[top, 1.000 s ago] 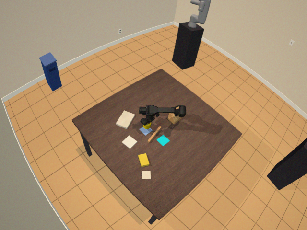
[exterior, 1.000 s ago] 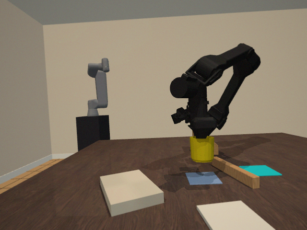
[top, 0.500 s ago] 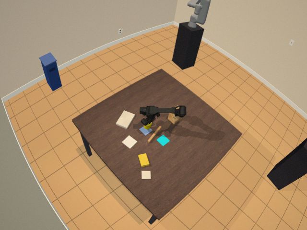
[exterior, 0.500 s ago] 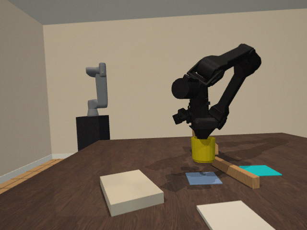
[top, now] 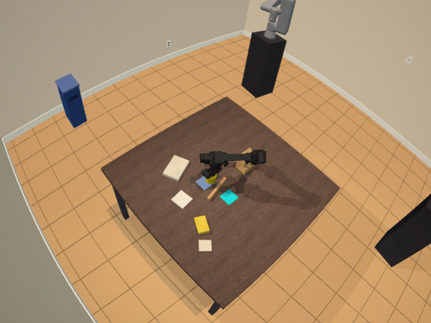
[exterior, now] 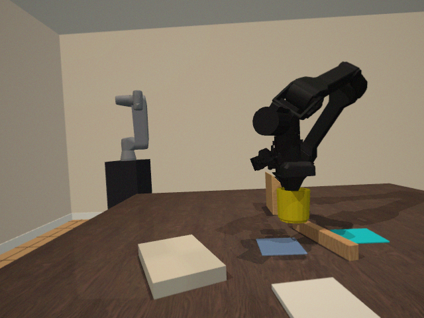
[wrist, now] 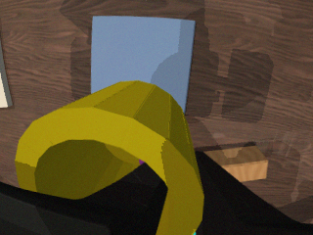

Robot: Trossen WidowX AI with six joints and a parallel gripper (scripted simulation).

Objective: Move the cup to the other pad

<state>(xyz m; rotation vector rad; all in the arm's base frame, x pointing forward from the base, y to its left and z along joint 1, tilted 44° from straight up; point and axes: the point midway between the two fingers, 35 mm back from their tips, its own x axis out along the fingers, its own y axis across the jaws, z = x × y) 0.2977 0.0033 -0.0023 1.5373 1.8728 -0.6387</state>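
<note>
The dark wood worktop point(top: 264, 222) fills the frame's centre. On it lie a thick cream block point(top: 176, 167) left of centre, a flat white sheet point(top: 181, 199) below it, a blue pad point(top: 202, 183), a wooden bar point(top: 217, 188), a cyan pad point(top: 229, 196), a yellow block point(top: 201, 224) and a small cream tile point(top: 205, 245) lower down. A wooden wedge point(top: 244, 165) stands at centre.
</note>
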